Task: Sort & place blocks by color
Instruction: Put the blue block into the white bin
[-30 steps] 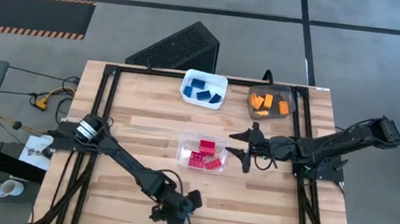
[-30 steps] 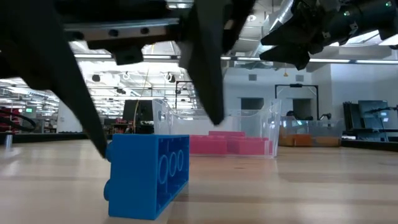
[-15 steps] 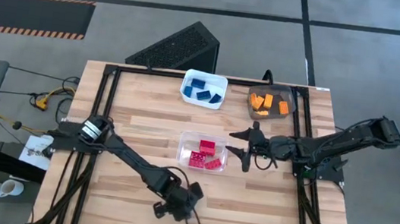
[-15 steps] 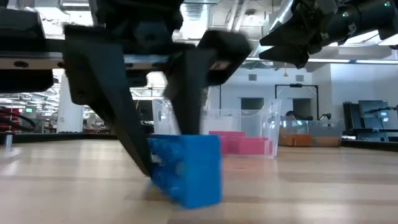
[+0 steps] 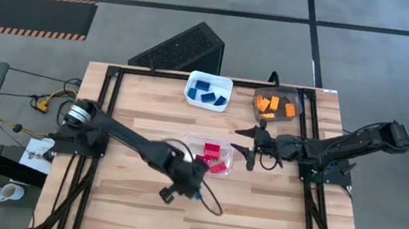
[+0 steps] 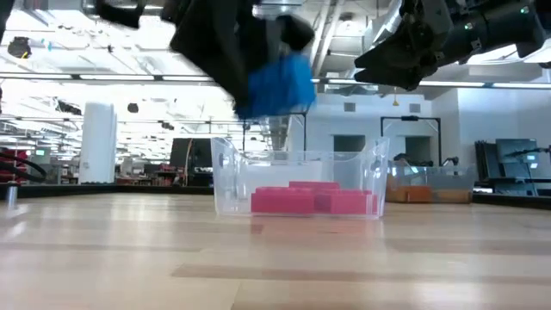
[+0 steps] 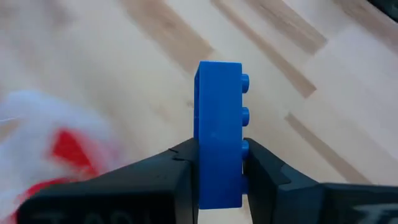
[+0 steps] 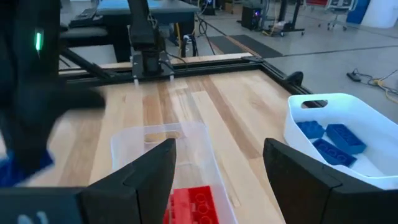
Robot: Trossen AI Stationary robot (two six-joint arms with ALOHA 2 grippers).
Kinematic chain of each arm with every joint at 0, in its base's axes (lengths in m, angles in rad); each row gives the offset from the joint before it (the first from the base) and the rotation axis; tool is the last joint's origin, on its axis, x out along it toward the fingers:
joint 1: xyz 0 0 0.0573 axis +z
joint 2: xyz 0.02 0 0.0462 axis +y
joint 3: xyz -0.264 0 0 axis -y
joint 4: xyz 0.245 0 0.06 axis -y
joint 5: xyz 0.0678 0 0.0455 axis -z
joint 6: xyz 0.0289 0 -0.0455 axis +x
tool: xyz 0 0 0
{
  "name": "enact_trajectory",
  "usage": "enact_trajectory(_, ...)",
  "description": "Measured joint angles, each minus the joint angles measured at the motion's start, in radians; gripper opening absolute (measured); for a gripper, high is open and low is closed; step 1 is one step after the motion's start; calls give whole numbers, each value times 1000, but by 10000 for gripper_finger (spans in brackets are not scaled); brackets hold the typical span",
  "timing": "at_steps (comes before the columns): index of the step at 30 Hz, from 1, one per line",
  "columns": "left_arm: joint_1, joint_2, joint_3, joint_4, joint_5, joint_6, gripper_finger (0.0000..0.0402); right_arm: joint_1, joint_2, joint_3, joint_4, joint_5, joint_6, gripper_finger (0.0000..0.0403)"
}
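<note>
Above the wooden surface (image 5: 139, 200), a blue studded block (image 7: 219, 130) is clamped upright between the left gripper's (image 7: 214, 163) closed jaws.

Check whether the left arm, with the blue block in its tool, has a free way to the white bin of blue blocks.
Probably yes. The left tool is shut on the blue block, lifted off the table. Only the clear bin of red blocks lies between it and the white bin; the right gripper sits close beside that path.
</note>
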Motion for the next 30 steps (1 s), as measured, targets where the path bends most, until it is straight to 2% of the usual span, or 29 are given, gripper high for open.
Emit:
enact_trajectory(3,51,-99,-27,-17,-27,2,55,-9,-2,0,-15,0,-27,265)
enact_trajectory(5,108,-186,-92,-1,-44,-2,55,-9,-3,0,-15,0,-52,265)
enact_trajectory(8,212,-335,-244,171,-6,-2,55,-9,-11,0,-27,0,-89,265)
enact_trajectory(11,324,-464,-419,454,53,-7,55,-14,-15,0,-26,0,-135,265)
enact_trajectory(15,474,-549,-588,774,62,-23,55,-43,-18,0,-24,1,-163,265)
enact_trajectory(18,595,-545,-620,839,76,-12,55,-73,-18,0,-33,1,-163,265)
enact_trajectory(21,714,-494,-607,841,158,-27,59,-107,-17,0,-42,0,-164,265)
enact_trajectory(25,830,-385,-546,848,234,-59,72,-156,-16,0,-45,0,-165,265)
enact_trajectory(30,912,-211,-431,809,248,-87,60,-200,-16,0,-50,-1,-205,265)
